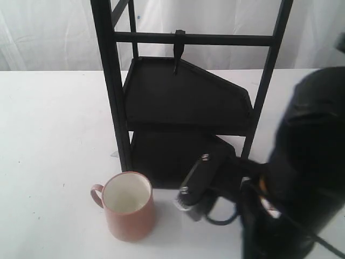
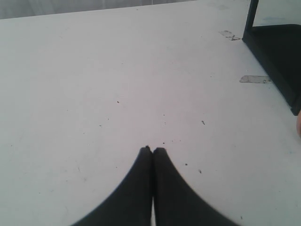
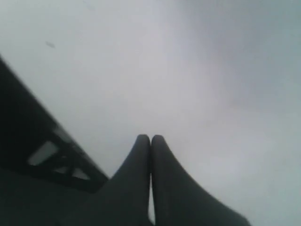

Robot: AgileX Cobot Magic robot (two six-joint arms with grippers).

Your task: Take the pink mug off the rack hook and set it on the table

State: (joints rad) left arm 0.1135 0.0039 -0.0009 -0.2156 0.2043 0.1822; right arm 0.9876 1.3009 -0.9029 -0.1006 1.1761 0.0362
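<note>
Sitting upright on the table (image 1: pixel 48 135), the pink mug (image 1: pixel 129 213) is just in front of the rack (image 1: pixel 110 97), near its left post. Handle points to the left of the exterior view, cream inside shows. It's well apart from the rack hook (image 1: pixel 178 51), which juts down from the crossbar higher up.

Writing: a tape scrap (image 2: pixel 229 34) on the table near the rack corner has dark marks, too blurry to read. A 2nd tape scrap (image 2: pixel 254 79) looks plain.

Left gripper (image 2: pixel 153 149): fingers pressed tog. at the tips, gripping nothing, over bare speckled tabletop.

Right gripper (image 3: pixel 150 137): fingers likewise closed tip to tip, nothing btwn them, w/ a dark rack part beside it. Right arm (image 1: pixel 307 162) bulks large at the exterior view's right edge.
</note>
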